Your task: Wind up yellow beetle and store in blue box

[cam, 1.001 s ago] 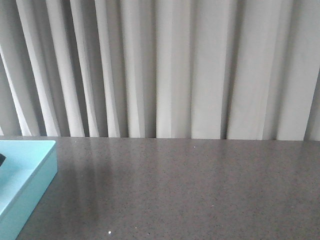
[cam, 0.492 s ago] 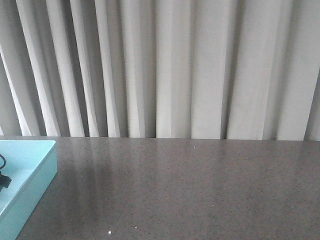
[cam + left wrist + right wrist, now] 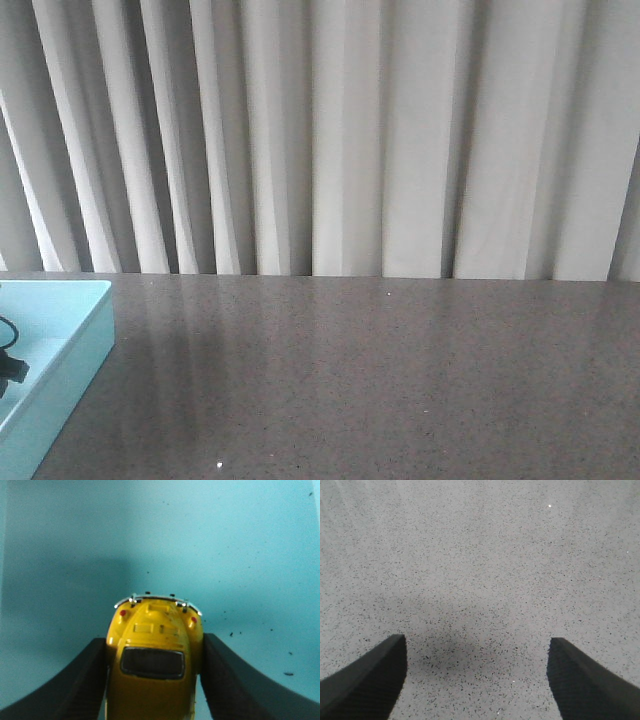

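Since a second ago, a dark bit of your left arm with a thin black cable has come further into the front view, over the blue box (image 3: 70, 340) at the left edge of the grey speckled surface (image 3: 380, 380). Your left hand (image 3: 152, 680) is clamped on the yellow beetle (image 3: 154, 655); its two black fingers (image 3: 75, 680) press against the car's flanks. You see the car from behind: dark rear window, two small red tail lights, chrome bumper. Under it lies the box's turquoise floor, dotted with dark specks; you cannot tell whether the wheels touch it. Your right hand (image 3: 477, 680) hangs spread wide over the bare surface, nothing between its fingers. Pale pleated curtains (image 3: 330, 140) close the background.
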Robot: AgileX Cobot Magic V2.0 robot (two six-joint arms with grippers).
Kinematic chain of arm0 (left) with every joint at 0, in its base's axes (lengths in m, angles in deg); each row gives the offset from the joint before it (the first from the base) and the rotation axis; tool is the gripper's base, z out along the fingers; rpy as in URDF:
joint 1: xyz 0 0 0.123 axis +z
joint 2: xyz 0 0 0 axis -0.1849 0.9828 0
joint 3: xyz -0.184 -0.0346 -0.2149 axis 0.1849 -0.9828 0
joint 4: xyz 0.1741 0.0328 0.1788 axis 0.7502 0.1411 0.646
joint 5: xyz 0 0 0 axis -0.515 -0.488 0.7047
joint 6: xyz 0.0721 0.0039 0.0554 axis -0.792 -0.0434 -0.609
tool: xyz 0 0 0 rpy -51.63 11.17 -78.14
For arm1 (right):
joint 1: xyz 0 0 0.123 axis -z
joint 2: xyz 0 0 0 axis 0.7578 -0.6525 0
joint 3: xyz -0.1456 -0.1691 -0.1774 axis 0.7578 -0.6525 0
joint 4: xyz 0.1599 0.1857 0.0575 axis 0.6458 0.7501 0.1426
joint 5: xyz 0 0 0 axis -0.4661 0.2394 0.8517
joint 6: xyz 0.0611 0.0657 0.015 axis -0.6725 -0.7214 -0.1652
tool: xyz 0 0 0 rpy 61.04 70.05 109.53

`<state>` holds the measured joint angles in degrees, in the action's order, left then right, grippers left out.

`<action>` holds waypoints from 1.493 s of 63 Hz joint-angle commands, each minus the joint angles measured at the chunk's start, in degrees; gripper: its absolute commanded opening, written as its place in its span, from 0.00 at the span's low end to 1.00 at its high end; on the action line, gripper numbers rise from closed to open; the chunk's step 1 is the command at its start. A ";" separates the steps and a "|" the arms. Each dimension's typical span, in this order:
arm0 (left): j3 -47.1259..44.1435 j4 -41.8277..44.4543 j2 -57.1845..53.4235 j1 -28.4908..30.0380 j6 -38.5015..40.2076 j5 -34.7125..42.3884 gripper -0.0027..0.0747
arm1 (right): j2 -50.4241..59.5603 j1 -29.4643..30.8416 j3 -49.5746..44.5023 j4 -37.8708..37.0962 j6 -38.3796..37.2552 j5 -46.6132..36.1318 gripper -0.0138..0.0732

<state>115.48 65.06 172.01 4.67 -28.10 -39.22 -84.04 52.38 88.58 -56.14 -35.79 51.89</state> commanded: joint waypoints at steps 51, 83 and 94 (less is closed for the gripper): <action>-4.62 -15.21 -28.64 -0.05 -5.98 -7.74 0.76 | 0.02 -0.09 1.34 0.07 -0.02 -3.35 0.80; -33.21 -15.80 -68.00 -7.18 -7.40 -0.45 0.76 | 0.02 -0.09 1.34 0.07 -0.02 -4.01 0.80; -35.25 -7.86 -68.80 -15.25 -0.37 -2.22 0.75 | 0.02 -0.09 1.34 0.07 -0.02 -4.78 0.80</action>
<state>79.54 52.88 102.94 -7.12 -33.71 -44.08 -84.04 52.38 88.58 -56.14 -35.79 51.24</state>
